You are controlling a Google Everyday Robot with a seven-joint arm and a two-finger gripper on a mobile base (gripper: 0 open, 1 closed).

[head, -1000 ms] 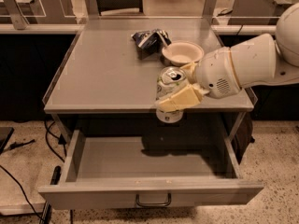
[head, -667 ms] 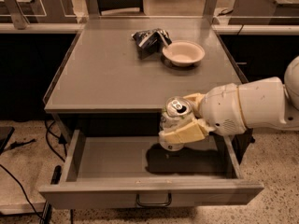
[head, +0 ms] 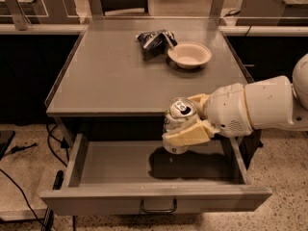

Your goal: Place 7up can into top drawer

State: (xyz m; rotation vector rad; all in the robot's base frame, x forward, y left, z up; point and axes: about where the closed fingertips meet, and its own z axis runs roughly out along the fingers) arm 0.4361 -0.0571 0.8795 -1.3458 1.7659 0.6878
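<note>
My gripper is shut on the 7up can, a dented white and green can with a silver top and pull tab. It holds the can upright in the air over the right middle of the open top drawer. The drawer is pulled out below the table edge, grey and shallow, with a curved handle on its front panel. The can casts a shadow on the drawer floor. My white arm reaches in from the right.
On the grey table top a crumpled dark foil bag lies at the back, with a cream bowl right of it. Cables run on the floor at the left. Desks stand behind the table.
My gripper has moved down and forward with the can, from the table's front edge level to a spot lower over the open drawer.
</note>
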